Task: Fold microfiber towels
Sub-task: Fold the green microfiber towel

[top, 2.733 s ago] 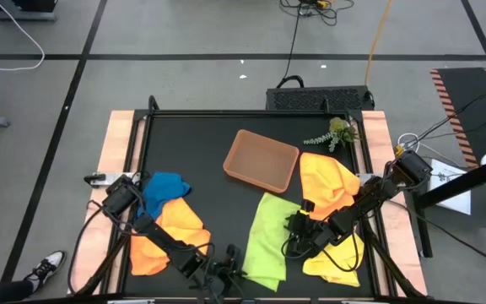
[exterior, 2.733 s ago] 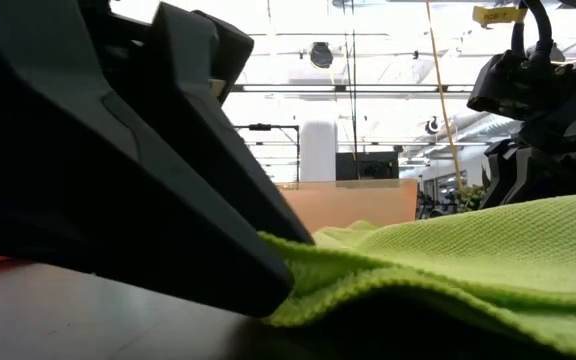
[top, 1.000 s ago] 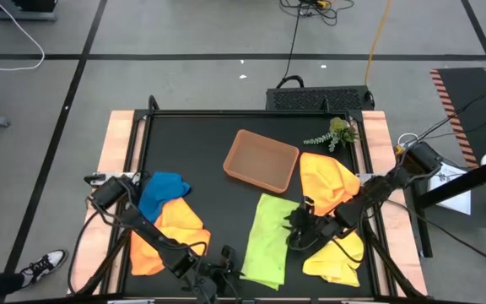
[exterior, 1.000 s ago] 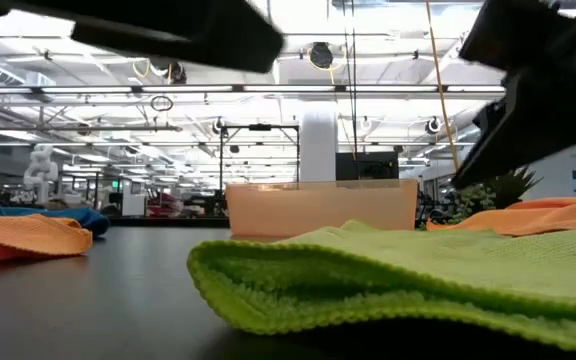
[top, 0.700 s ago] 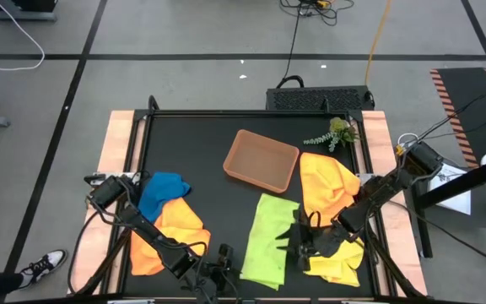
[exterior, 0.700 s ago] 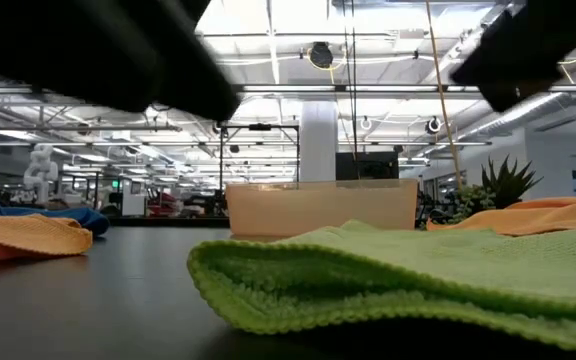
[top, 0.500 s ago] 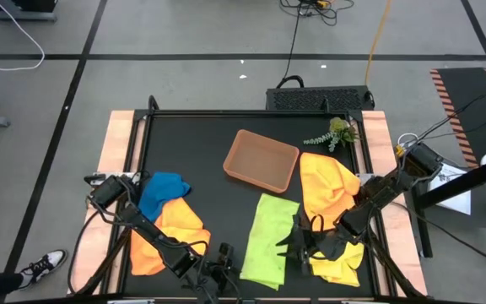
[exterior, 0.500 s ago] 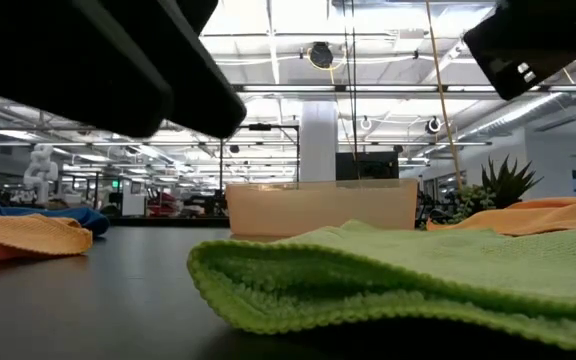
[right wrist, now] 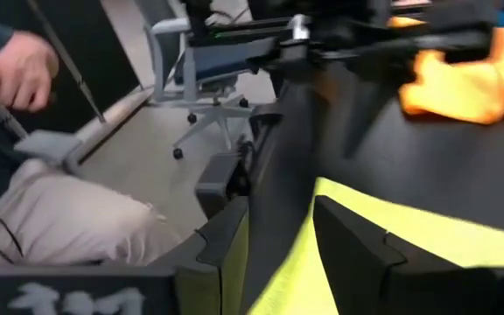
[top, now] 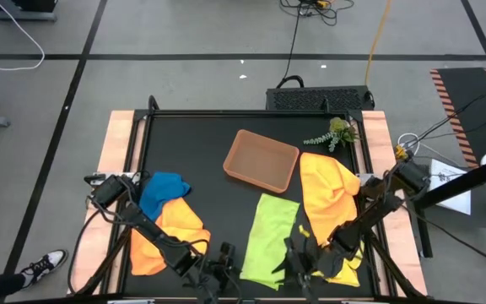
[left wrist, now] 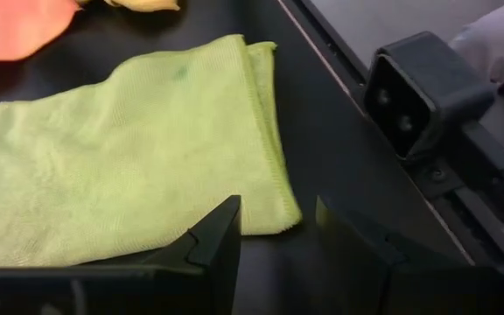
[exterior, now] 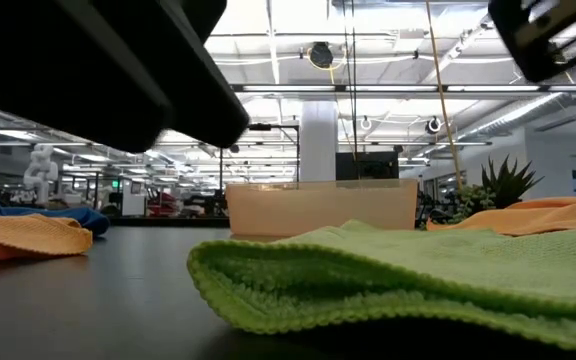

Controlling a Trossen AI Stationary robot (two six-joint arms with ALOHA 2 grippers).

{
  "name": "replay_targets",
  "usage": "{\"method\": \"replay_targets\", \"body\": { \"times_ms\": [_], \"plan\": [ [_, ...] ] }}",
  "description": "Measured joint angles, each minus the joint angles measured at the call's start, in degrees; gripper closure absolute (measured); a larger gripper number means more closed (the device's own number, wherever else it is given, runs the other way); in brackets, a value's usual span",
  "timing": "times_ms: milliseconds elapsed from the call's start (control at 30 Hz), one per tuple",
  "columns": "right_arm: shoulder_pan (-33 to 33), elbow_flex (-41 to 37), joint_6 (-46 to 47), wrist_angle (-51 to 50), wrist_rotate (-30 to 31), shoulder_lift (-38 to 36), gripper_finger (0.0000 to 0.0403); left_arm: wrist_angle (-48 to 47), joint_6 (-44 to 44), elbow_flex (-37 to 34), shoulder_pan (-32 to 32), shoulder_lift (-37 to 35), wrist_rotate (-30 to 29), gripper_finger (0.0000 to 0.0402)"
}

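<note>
Lime green microfiber towel (top: 267,239) lies folded into a long narrow strip on the black table (top: 209,152), near the front edge, between both grippers; we see its long axis running front to back, slightly tilted, far end pointing at the shallow brown rectangular tray (top: 261,159). In the low view its folded edge (exterior: 368,275) faces the camera, flat on the table.

Left gripper (top: 224,260) hovers at the front edge, just beside the strip's near corner; in its wrist view its two dark fingers (left wrist: 221,236) stand apart with nothing between them, over the corner of the lime towel (left wrist: 121,184). The arm runs low along the table front.

Right gripper (top: 298,253) sits just beside the strip's other long edge, arm angling back toward the table's right side. Its fingers (right wrist: 234,232) are apart, holding nothing.

Yellow towel (top: 327,190) lies crumpled right of the strip, partly under the right arm. Orange towel (top: 169,230) and blue towel (top: 164,187) are bunched at left, touching. Small green plant sprig (top: 334,133) sits at the far right, to the right of the tray.

A person's hand (right wrist: 20,70) shows beyond the table.
</note>
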Motion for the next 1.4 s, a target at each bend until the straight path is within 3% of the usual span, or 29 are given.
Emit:
{"method": "replay_targets", "body": {
  "times_ms": [233, 500, 1033, 1200, 1400],
  "plan": [
    [0.46, 8.57, -1.75, -12.25, 0.06, 4.67, 0.0277, -0.13, 0.08, 0.0, 0.8, 0.04, 1.19, 0.0249],
    [1.71, 15.96, -2.11, -22.15, -0.07, 10.66, 0.0277, 0.5, 7.49, 0.04, 0.64, 2.83, 3.02, 0.024],
    [2.29, 16.56, 2.1, -29.44, 0.06, 11.35, 0.0277, 1.16, 19.43, 0.08, 0.74, 4.07, 0.0, 0.0146],
    [2.42, 16.56, 4.92, -31.75, 0.3, 9.01, 0.0277, 2.59, 23.8, 0.13, 0.71, 5.01, -0.8, 0.0149],
    [2.42, 16.56, 8.56, -31.48, 1.59, 7.6, 0.0277, 3.06, 28.79, 0.13, 1.07, 5.14, -1.66, 0.0181]
  ]
}}
